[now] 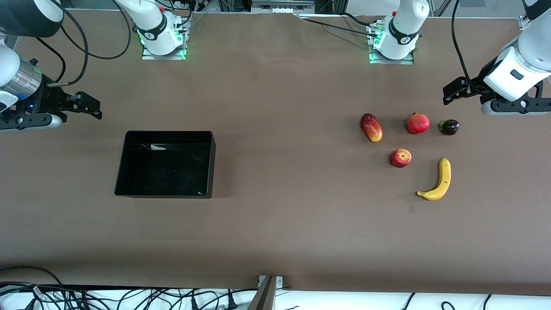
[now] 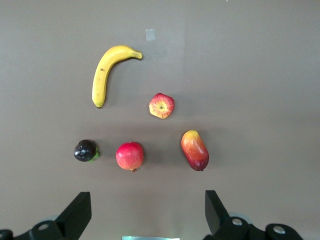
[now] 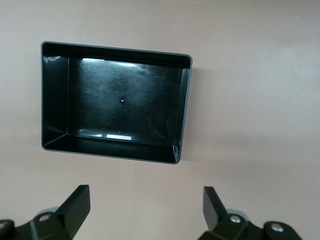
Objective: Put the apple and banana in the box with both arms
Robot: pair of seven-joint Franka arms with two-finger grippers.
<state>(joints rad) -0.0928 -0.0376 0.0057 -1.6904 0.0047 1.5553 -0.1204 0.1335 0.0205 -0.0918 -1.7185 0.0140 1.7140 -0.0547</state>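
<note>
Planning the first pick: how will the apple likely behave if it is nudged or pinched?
The apple is round and lies free on the table, so a nudge would probably roll it. Its smooth skin may slip between narrow fingers. It looks firm, so it will likely hold shape. Both pincers are open, away from it.

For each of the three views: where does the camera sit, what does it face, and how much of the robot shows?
Front view: high across the table, facing both arms' bases; left gripper, right gripper, box and fruit show.
Left wrist view: looks down past its open fingers at apple and banana.
Right wrist view: looks down past its open fingers at the empty box.
Shared: each wrist view's contents also show in the front view.
</note>
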